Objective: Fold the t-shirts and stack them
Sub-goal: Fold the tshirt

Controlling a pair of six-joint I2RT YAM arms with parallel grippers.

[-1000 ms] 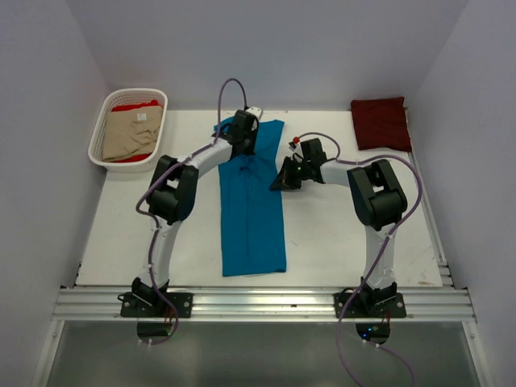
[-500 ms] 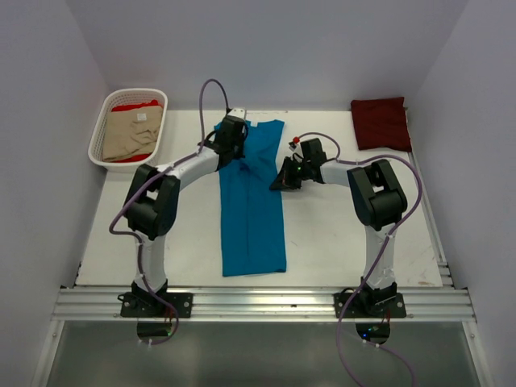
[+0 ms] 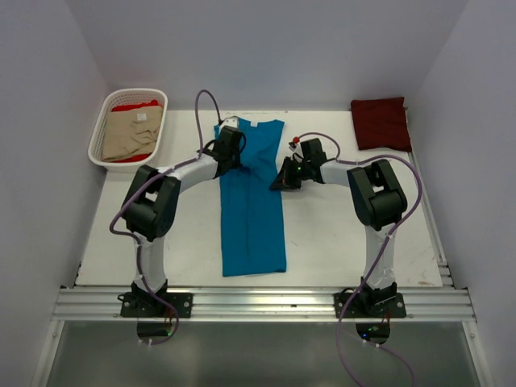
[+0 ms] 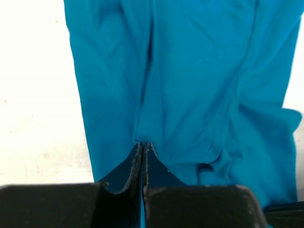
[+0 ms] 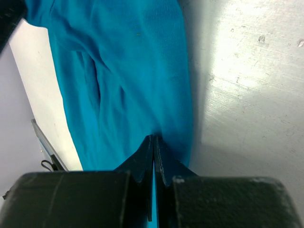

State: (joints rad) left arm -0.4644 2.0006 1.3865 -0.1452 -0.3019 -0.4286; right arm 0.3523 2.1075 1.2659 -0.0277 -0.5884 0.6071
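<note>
A teal-blue t-shirt [image 3: 254,226] lies as a long narrow strip down the middle of the table [image 3: 339,234]. My left gripper [image 3: 230,153] sits over its far part, shut on a pinch of the teal cloth [image 4: 199,71]; my left gripper [image 4: 143,143] has cloth bunched at its tips. At the strip's right edge my right gripper [image 3: 279,182] is shut on the teal t-shirt [image 5: 133,57], with cloth showing between the fingers of my right gripper [image 5: 154,137]. A dark maroon t-shirt [image 3: 380,122] lies folded at the back right.
A white slotted basket [image 3: 100,137] stands at the back left, holding a beige t-shirt [image 3: 129,133] over a red one [image 3: 135,105]. Grey walls close in the table on both sides and behind. A metal rail [image 3: 258,302] runs along the near edge.
My left gripper has moved left and slightly nearer, carrying the far left part of the teal shirt with it. The right arm has stayed where it was.
</note>
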